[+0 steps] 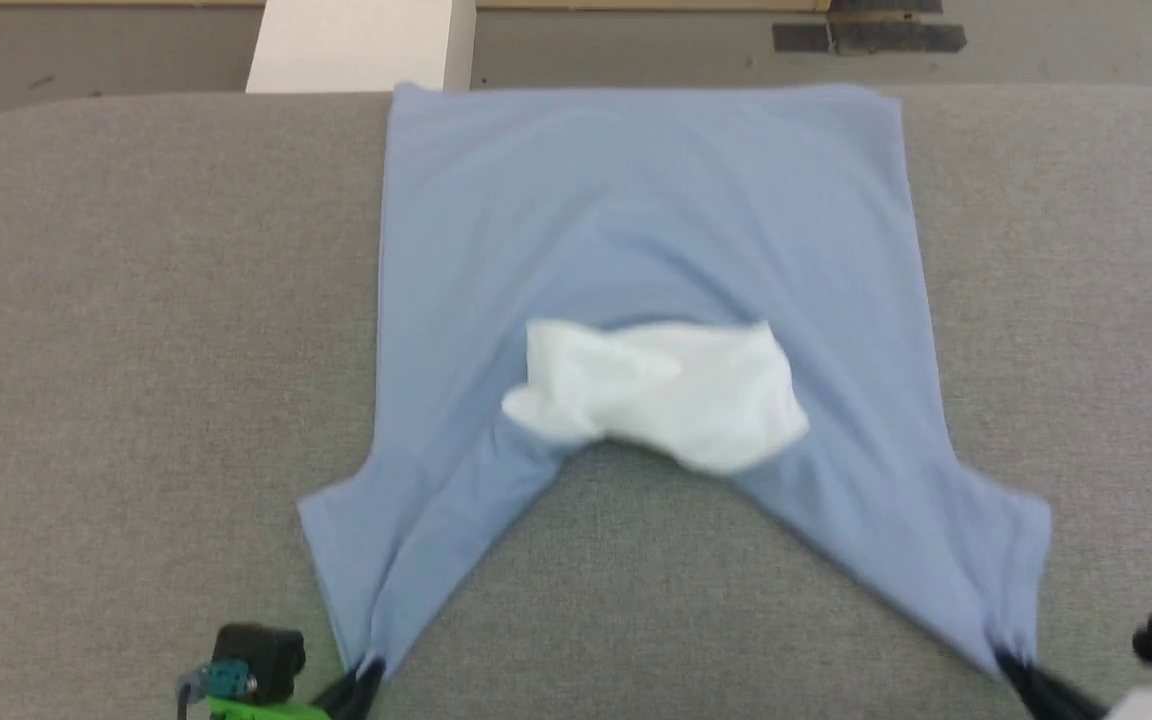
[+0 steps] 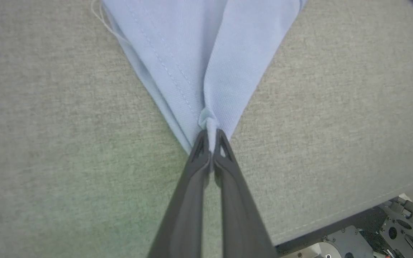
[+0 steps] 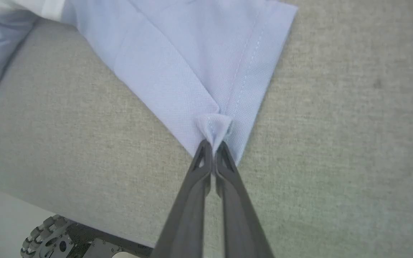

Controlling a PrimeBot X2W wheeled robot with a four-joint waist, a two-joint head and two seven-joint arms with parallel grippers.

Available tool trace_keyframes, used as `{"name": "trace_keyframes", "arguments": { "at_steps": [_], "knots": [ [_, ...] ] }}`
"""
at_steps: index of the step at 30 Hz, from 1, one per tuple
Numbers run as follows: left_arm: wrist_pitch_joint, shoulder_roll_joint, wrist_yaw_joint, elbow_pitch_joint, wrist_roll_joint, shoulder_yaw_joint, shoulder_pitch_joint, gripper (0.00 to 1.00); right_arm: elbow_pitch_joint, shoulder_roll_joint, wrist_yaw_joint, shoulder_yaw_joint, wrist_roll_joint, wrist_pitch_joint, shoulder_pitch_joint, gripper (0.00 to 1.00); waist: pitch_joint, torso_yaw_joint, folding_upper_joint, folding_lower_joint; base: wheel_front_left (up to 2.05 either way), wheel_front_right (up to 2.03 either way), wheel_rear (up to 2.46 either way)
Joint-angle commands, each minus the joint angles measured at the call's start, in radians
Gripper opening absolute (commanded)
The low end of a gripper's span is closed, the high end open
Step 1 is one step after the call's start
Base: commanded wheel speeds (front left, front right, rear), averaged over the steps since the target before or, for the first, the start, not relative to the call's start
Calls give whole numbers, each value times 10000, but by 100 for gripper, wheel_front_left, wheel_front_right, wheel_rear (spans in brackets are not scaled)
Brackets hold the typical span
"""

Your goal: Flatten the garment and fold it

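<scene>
Light blue cloth makes up the garment (image 1: pixel 636 220), a short-sleeved shirt that lies on a grey cloth table (image 1: pixel 136 350). Its straight bottom edge is at the far side of the table, right by the far edge. The wide part is mostly flat, with a few soft folds that run down toward the middle. There a white collar part (image 1: pixel 661 395) sits in a lumpy, bunched heap on top of the blue. No logo or button can be seen.

Below the white heap the shirt splits into two arms of cloth that reach toward the near side, one to the left and one to the right. Bare table shows between them in an upside-down V shape. Each one gets thin and comes to a point.

At the left point, the left gripper (image 1: pixel 366 675) has its two dark fingers (image 2: pixel 199 150) pressed together on a small fold of the blue sleeve. At the right point, the right gripper (image 1: pixel 1006 660) pinches the other sleeve tip the same way, and the cloth puckers just above its fingers (image 3: pixel 224 161). Up close, the cloth has a fine bumpy weave, and rows of stitching (image 2: pixel 163 64) run along the sleeve edge. A thin loose thread (image 2: pixel 100 18) hangs off that edge.
</scene>
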Motion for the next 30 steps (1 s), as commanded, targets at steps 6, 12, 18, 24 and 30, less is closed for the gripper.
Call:
{"name": "trace_keyframes", "arguments": {
  "at_steps": [6,12,18,24,30],
  "knots": [
    [715,417,153,99,-297,-76,718,0,369,-358,-15,-205,250,865,1285,0,-315,3,-1,1,0,0,0],
    [1024,680,439,-109,-358,68,1214,0,482,-458,-15,-421,31,1213,1773,0,-516,0,-1,1,0,0,0],
    [774,640,698,-558,-408,322,1310,0,391,-121,-15,-593,25,1023,1666,48,-741,30,-1,1,0,0,0],
    [628,544,906,-1377,-471,482,1310,0,-472,281,-15,-1246,369,1083,959,100,-716,182,-1,1,0,0,0],
    [670,594,1087,-2457,-186,464,1033,0,-1983,-83,-15,-2470,301,1645,-1131,100,61,557,-1,1,0,0,0]
  ]
}}
